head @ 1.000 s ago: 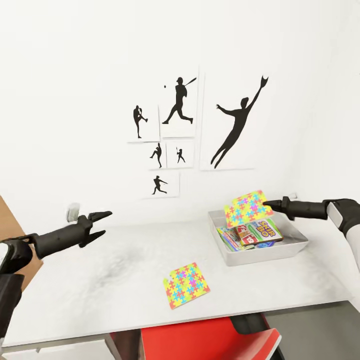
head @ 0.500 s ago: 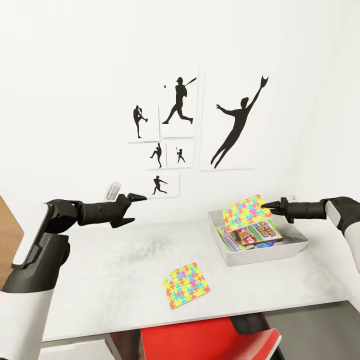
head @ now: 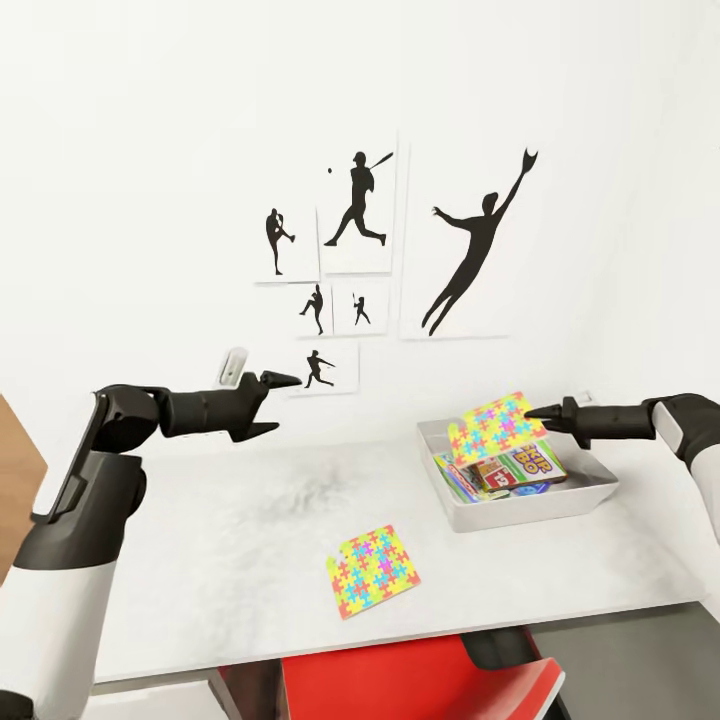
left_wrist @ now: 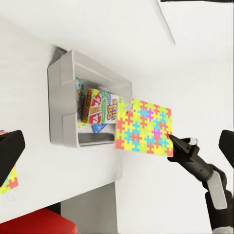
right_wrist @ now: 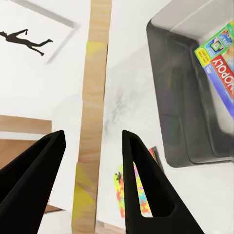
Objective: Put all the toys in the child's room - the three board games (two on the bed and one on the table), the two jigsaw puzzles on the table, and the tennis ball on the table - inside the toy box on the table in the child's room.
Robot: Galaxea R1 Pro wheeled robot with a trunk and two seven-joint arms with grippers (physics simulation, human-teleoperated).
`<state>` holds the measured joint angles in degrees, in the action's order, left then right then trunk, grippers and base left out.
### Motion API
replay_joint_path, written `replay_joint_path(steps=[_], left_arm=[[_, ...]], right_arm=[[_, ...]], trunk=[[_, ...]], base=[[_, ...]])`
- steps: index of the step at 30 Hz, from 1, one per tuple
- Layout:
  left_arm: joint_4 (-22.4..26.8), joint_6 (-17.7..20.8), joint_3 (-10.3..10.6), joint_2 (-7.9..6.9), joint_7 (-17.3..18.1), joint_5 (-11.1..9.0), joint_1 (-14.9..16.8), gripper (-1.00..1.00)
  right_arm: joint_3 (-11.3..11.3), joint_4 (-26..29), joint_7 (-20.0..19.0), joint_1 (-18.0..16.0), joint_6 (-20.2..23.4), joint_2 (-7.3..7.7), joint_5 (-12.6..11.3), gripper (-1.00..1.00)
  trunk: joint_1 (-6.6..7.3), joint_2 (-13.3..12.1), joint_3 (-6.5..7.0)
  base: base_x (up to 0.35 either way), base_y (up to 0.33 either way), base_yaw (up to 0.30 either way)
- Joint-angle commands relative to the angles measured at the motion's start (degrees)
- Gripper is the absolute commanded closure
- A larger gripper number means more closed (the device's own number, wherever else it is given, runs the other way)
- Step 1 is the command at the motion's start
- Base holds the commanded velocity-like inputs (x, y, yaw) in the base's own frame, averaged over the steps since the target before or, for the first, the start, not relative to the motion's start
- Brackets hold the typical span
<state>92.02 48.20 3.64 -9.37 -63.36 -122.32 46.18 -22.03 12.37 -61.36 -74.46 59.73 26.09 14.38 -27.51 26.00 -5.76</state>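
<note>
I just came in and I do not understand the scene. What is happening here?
The robot is tidying toys into the toy box on the table. Its right gripper holds one jigsaw puzzle by the edge, tilted above the box, where board games already lie. The second puzzle lies flat on the table, near the front edge. The left gripper hangs open above the table and holds nothing.
</note>
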Motion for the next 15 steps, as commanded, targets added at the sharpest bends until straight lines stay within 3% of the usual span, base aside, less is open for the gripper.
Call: replay_joint_path(steps=[1, 6, 15], left_arm=[[0.0, 0.0, 0.0, -0.03, -0.7, -1.4, 0.6, -1.00], [0.0, 0.0, -0.2, -0.23, -0.8, -2.7, 1.4, -1.00], [0.0, -0.2, -0.3, 0.05, -0.8, -3.3, 2.9, -1.00]], right_arm=[[-0.4, 0.0, 0.3, -0.1, 0.3, -0.05, 0.5, 1.00], [-0.4, 1.7, 1.0, 0.1, 0.1, -0.03, 0.3, 1.00], [-0.4, 5.1, 1.2, 0.4, 0.3, 0.09, 0.4, 1.00]], trunk=[[-0.03, 0.1, -0.13], [-0.03, 0.1, -0.14], [-0.03, 0.1, -0.75]], base=[[0.000, 0.000, 0.000], [0.000, 0.000, 0.000], [0.000, 0.000, 0.000]])
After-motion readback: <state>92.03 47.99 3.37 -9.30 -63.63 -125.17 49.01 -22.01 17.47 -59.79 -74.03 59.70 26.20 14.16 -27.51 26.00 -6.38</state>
